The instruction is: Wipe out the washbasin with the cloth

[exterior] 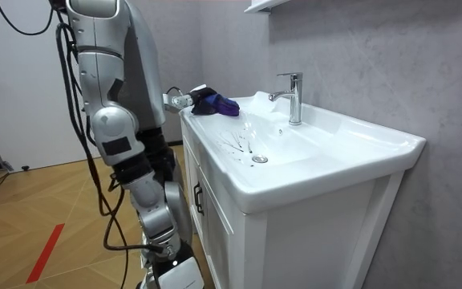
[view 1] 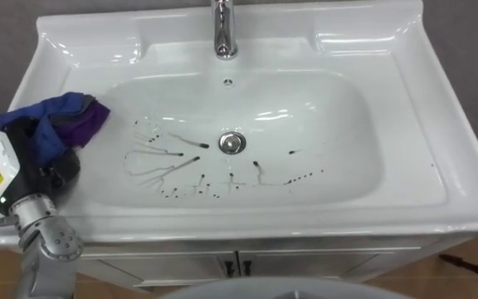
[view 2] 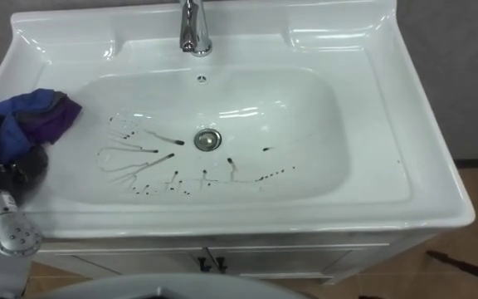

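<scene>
A white basin (view 1: 363, 124) has dark streaks and spots (view 1: 177, 162) left of and below its drain (view 1: 231, 143). A blue and purple cloth (view 1: 69, 116) lies bunched on the basin's left rim, at the edge of the bowl. My left hand (view 1: 44, 166) comes in from the lower left, its dark fingers curled into the cloth's near end. The room view shows the same hand (exterior: 180, 100) and cloth (exterior: 215, 105) at the basin's far corner. My right hand (exterior: 171, 261) hangs low beside the cabinet.
A chrome tap (view 1: 224, 29) stands at the middle of the back rim. The basin sits on a white cabinet (exterior: 295, 241) against a grey wall. I stand at the basin's front edge, on a wooden floor (exterior: 46, 209).
</scene>
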